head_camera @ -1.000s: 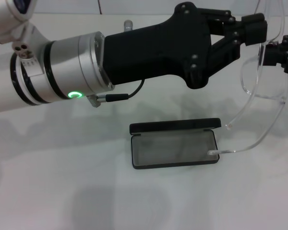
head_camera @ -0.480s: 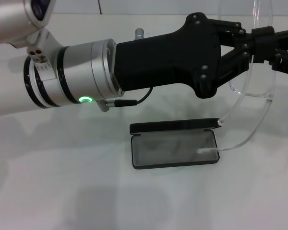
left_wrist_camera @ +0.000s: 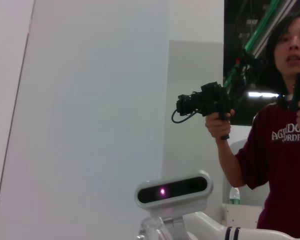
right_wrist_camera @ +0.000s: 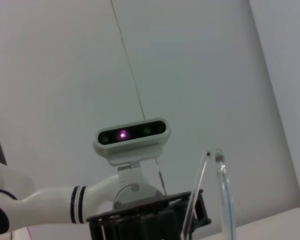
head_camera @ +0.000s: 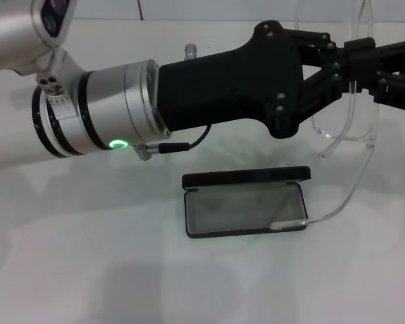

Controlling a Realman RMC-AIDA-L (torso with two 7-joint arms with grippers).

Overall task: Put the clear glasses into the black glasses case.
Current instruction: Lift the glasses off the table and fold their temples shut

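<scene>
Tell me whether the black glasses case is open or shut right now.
Open. The black glasses case lies on the table with its lid folded back and the grey lining exposed; nothing lies fully inside, only one arm tip of the clear glasses reaches its right end.

The head camera looks steeply down, close over the left gripper (head_camera: 354, 64), with the case (head_camera: 245, 202) below it. Both wrist cameras tilt upward, away from the table, toward the opposite arm (left_wrist_camera: 173, 189) (right_wrist_camera: 132, 137), whose wrist camera each view shows; the right one catches the glasses (right_wrist_camera: 222, 200) close by.
</scene>
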